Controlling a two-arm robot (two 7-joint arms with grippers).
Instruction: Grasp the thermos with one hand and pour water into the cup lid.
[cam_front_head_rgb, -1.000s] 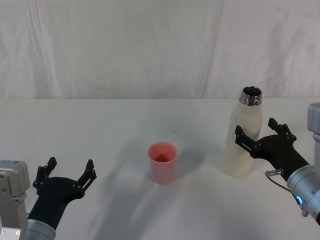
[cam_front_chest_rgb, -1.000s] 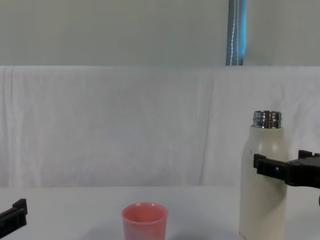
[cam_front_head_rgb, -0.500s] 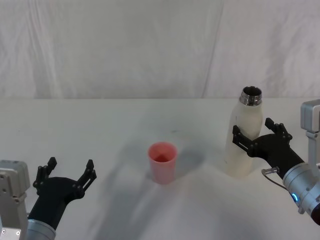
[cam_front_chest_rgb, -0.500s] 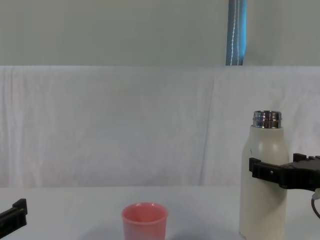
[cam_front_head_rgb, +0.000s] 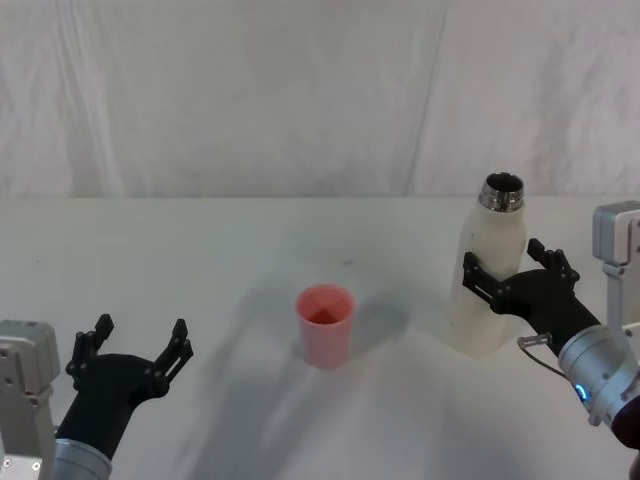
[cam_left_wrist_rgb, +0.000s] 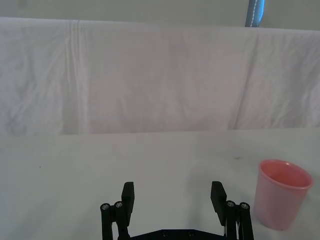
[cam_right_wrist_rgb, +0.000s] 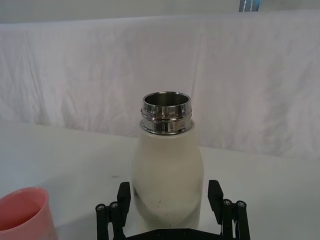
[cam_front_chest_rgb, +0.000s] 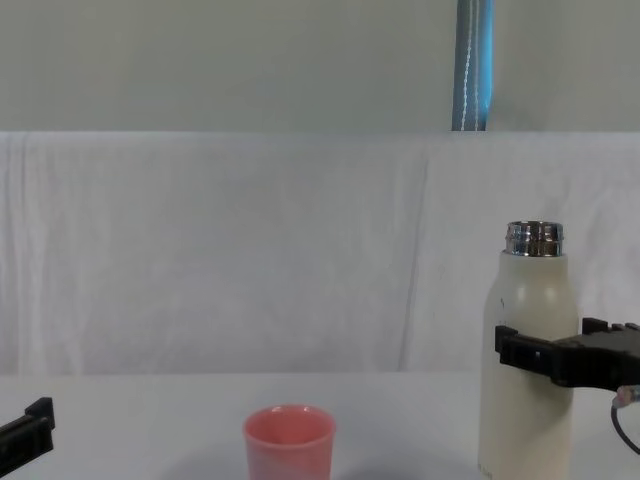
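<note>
Standing upright on the white surface (cam_front_head_rgb: 230, 230) right of the cup lid (cam_front_head_rgb: 325, 325), the thermos (cam_front_head_rgb: 490, 270) sits between the right tool's (cam_front_head_rgb: 512, 272) spread, unclosed fingers, while the open left tool (cam_front_head_rgb: 140, 345) rests far off.

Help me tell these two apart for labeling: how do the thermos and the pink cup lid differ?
The thermos is tall and cream-white with a shiny steel neck; the cup lid is short, pink and slightly tapered. The thermos stands between the fingers of the open right tool, while the cup lid stands free, with the open left tool away from it. Both stand upright and open-topped on the white table.
</note>
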